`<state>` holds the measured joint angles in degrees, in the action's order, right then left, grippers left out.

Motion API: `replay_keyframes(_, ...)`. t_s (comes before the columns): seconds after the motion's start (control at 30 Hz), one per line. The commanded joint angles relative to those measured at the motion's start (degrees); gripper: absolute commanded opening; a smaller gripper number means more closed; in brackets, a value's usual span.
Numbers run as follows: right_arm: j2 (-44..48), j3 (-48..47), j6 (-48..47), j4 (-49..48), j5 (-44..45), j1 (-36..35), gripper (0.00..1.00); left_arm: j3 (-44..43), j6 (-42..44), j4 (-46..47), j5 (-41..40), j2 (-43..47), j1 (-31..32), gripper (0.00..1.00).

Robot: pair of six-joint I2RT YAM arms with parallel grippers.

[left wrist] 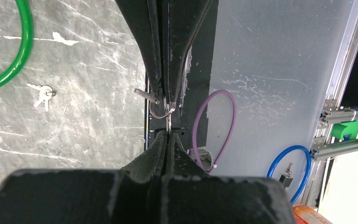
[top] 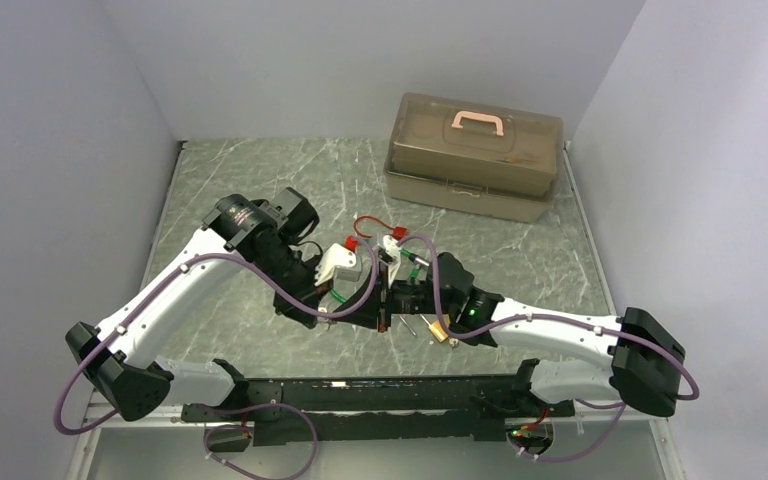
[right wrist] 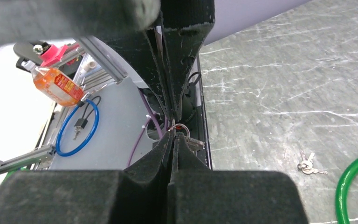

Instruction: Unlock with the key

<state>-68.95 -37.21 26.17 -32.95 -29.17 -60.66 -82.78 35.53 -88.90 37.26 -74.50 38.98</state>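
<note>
Now left pincer (left wrist: 168, 136), right pincer (right wrist: 173, 135) tip to tip, both clamped on key bunch (left wrist: 161, 108) (padlock (top: 441, 330) on table (top: 260, 180)).

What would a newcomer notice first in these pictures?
The left end effector and right end effector meet tip to tip mid-table, both shut on a small key set. A brown toolbox with a pink handle stands at the far right; a green cable loop lies beside the arms.

Plain pale grey walls (top: 360, 60) enclose three sides of a grey-green marbled table (top: 530, 255), white-veined, under soft, even light.
</note>
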Motion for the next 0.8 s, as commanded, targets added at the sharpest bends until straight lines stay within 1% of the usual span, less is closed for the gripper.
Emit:
replay_keyframes(0.0,2.87,1.14,0.31,0.23,2.62,1.40,0.00,-2.55,-0.71,-1.67,1.73,1.70,-0.18,0.00)
replay_keyframes(0.1,2.81,0.36,0.02,1.24,1.85,1.53,0.00,-2.80,-0.73,-1.65,1.74,1.96,-0.16,0.00)
replay_keyframes(0.3,1.07,-0.51,1.02,0.18,-1.72,1.50,0.00,-2.95,-0.80,-1.76,2.09,2.25,-0.22,0.00)
replay_keyframes(0.33,0.68,-0.79,1.29,0.17,-2.36,1.51,0.03,-2.92,-0.77,-1.66,2.12,2.25,-0.18,0.00)
replay_keyframes(0.4,0.02,-1.21,1.70,-0.17,-3.56,1.51,0.18,-2.85,-0.74,-1.67,1.90,2.33,-0.20,0.00)
replay_keyframes(0.43,-0.18,-1.24,1.92,-0.56,-3.98,1.51,0.22,-2.76,-0.68,-1.64,1.92,2.34,-0.16,0.00)
replay_keyframes(0.5,-0.50,-1.20,2.43,-1.47,-4.64,1.51,0.25,-2.61,-0.70,-1.64,1.78,2.26,-0.19,0.00)
replay_keyframes(0.6,-0.65,-1.28,2.74,-2.31,-4.70,1.51,0.26,-2.47,-0.67,-1.68,1.74,2.28,-0.15,0.00)
replay_keyframes(0.67,-0.72,-1.61,2.74,-2.57,-4.59,1.51,0.23,-2.47,-0.77,-1.64,1.78,2.34,-0.14,0.00)
replay_keyframes(0.77,-0.81,-2.26,2.65,-2.99,-4.50,1.52,0.22,-2.47,-0.89,-1.65,1.63,2.25,-0.17,0.00)
